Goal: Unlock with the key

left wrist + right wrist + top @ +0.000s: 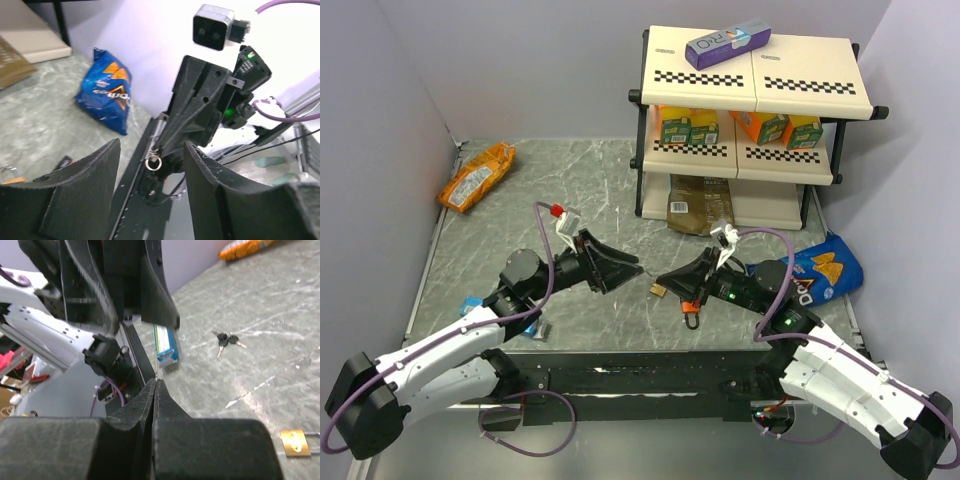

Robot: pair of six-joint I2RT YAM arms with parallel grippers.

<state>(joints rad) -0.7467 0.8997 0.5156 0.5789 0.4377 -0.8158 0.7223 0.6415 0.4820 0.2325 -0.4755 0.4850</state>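
The key bunch [226, 339], black heads and thin silvery blades, lies on the marble table and shows only in the right wrist view. My right gripper [156, 382] is shut on a small silvery ring [153, 163] that sticks out of its tips; what hangs from the ring is hidden. The orange-red padlock [692, 303] with a black shackle sits under that gripper [661, 280]. The brass padlock [296, 442] lies on the table beside it. My left gripper [628, 272] is open and empty, facing the right gripper's tips, apart from them [152, 145].
A blue chips bag [822, 270] lies at the right, an orange snack bag [477, 175] at the far left. A three-tier shelf [750, 120] with boxes stands at the back right. A small blue box [165, 345] lies near the left arm.
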